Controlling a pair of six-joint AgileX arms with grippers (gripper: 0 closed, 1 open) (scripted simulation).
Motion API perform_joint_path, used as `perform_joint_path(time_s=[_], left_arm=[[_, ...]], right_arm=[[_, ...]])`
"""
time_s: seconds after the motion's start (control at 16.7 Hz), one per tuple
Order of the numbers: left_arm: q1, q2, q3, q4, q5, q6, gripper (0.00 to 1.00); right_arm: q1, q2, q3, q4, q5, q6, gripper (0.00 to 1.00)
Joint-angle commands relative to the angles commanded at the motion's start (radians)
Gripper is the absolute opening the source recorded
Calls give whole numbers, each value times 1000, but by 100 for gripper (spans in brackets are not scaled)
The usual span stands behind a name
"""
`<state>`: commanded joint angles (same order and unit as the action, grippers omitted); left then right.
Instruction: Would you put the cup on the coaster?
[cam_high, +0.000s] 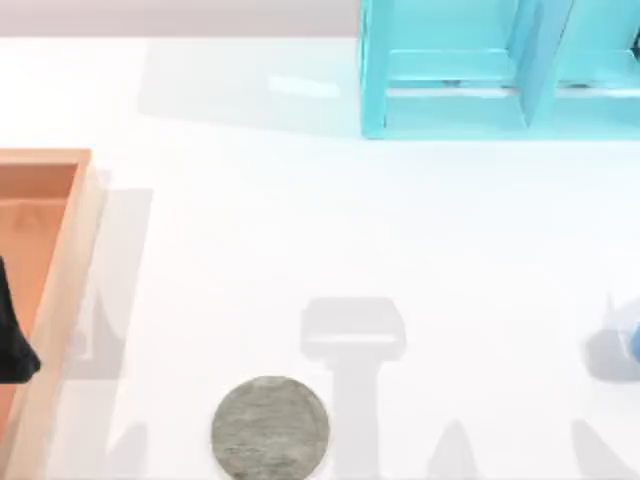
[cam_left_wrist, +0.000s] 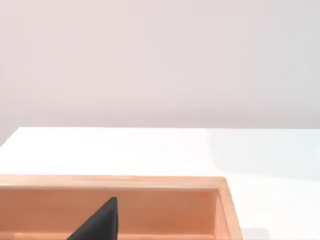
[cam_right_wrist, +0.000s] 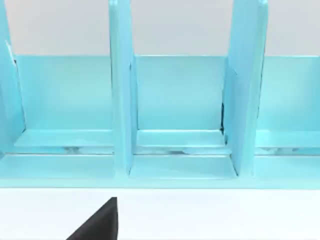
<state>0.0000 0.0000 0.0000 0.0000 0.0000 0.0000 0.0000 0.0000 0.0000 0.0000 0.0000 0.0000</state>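
Blue cup (cam_high: 633, 340) sat at the table's right edge, well apart from the grey coaster (cam_high: 270, 428) near the front; a blind reach risked toppling it. Whether either gripper was open, I cannot tell.

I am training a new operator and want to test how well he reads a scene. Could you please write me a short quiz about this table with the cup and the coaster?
1. True or false: the cup already stands on the coaster.
2. Fill in: in the top view, the wooden tray lies at the table's ____ edge.
3. Which thing does the right wrist view face? A) the wooden tray B) the cyan shelf C) the coaster

Key
1. False: the cup is at the top view's right edge, far apart from the coaster near the front.
2. left
3. B
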Motion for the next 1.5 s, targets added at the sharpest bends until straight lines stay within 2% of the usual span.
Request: perform_joint_path(time_s=[0.24, 0.42, 0.84, 1.14, 1.5], left_arm=[[0, 0, 0, 0, 0, 0, 100], [0, 0, 0, 0, 0, 0, 100], [0, 0, 0, 0, 0, 0, 100], [0, 0, 0, 0, 0, 0, 100], [0, 0, 0, 0, 0, 0, 100]], right_arm=[[2, 30, 20, -29, 1, -28, 100], [7, 152, 107, -146, 2, -143, 100], [21, 604, 495, -467, 3, -615, 100], [32, 873, 680, -694, -20, -845, 100], [43, 1268, 946, -996, 28, -1238, 100]])
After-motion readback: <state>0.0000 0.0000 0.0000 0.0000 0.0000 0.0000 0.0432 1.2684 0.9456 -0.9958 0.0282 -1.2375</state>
